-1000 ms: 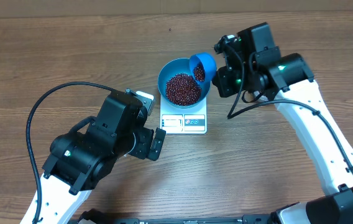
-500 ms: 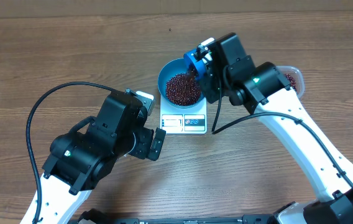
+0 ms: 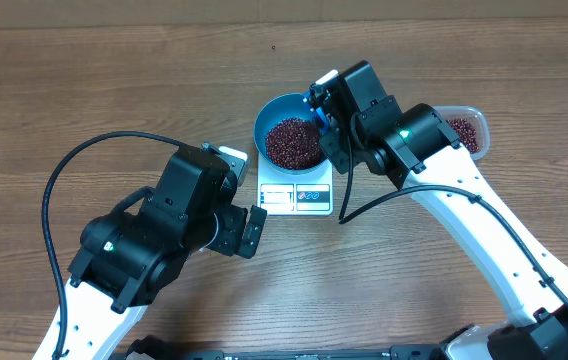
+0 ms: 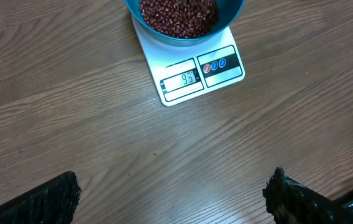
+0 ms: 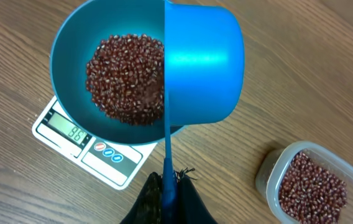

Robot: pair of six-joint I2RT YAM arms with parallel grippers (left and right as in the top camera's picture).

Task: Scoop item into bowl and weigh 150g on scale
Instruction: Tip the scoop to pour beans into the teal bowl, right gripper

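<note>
The teal bowl [image 3: 267, 118] stands on the white scale [image 3: 296, 197] and holds a heap of red-brown beans [image 3: 294, 143]. My right gripper [image 5: 169, 199] is shut on the thin handle [image 5: 167, 155] of a bright blue scoop [image 5: 204, 68]. The scoop is tipped on its side over the bowl's right rim [image 5: 71, 56], mouth toward the beans [image 5: 127, 78]. In the overhead view only a bit of the scoop [image 3: 316, 100] shows past the right wrist. My left gripper [image 4: 173, 193] hangs open over bare wood in front of the scale [image 4: 192, 78], nothing between its fingers [image 4: 52, 199].
A clear plastic tub [image 3: 464, 130] with more beans sits on the table right of the bowl, also seen as the tub [image 5: 313, 183] in the right wrist view. The left arm's black body [image 3: 164, 235] fills the near left of the table.
The right gripper has stayed at the bowl's right rim and turned the scoop from partly tipped with beans in it further onto its side above the heap. The left arm has not moved.
</note>
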